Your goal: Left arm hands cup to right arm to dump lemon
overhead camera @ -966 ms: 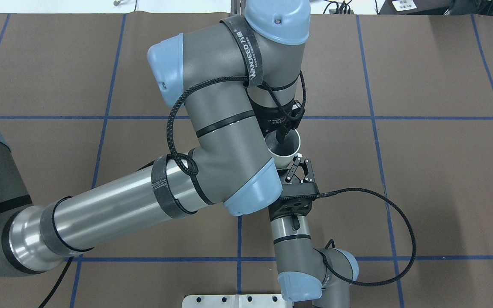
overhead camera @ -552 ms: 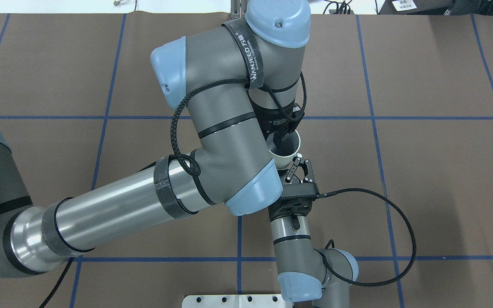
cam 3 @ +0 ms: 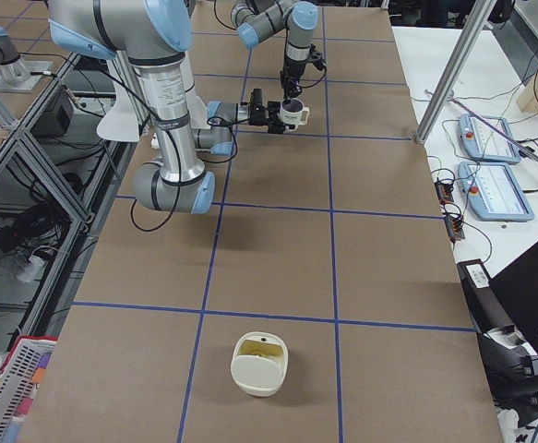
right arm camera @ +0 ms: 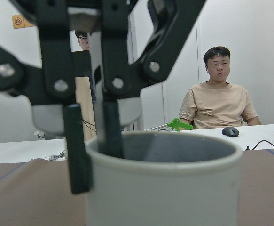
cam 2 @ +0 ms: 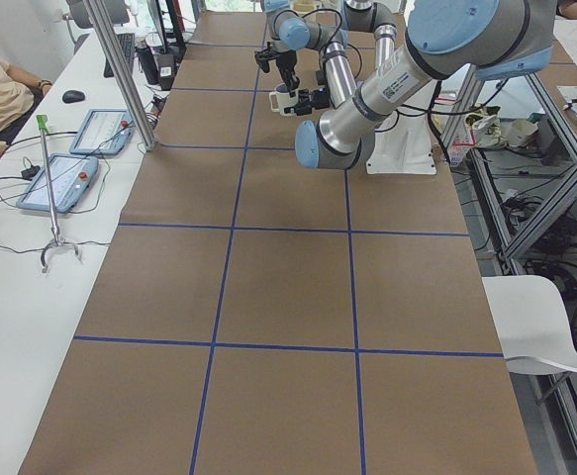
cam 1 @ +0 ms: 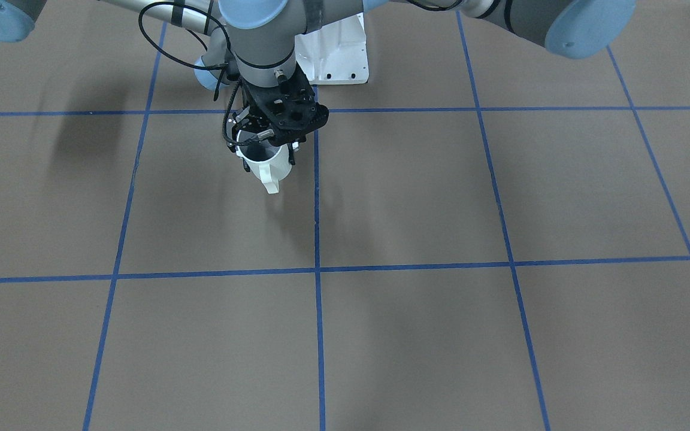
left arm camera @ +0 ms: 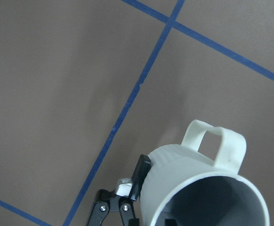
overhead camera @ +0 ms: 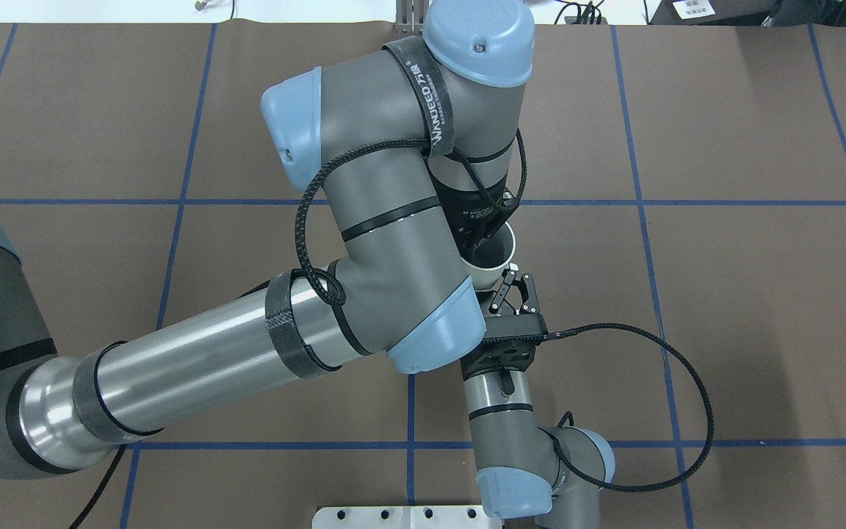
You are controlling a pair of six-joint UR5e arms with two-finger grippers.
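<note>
The white cup (overhead camera: 495, 258) hangs upright above the table near its middle, handle (cam 1: 271, 179) pointing away from the robot. My right gripper (overhead camera: 515, 282) reaches in level from the robot's side and holds the cup across its width, fingers wide apart. My left gripper (right arm camera: 93, 157) points down over the cup (right arm camera: 165, 188). Its fingers straddle the rim, one inside, one outside, with a small gap to the wall, and are closing. The lemon is hidden; the cup's grey inside (left arm camera: 216, 202) shows none.
A cream lidded container (cam 3: 259, 364) stands on the brown mat toward the table's right end. Blue tape lines (cam 1: 316, 227) cross the mat. A white base plate (cam 1: 336, 57) sits by the robot. Operators' desks with devices (cam 3: 495, 166) line the far edge.
My left arm has hardly moved, but its gripper has closed most of the way. The cup and my right gripper have stayed put.
</note>
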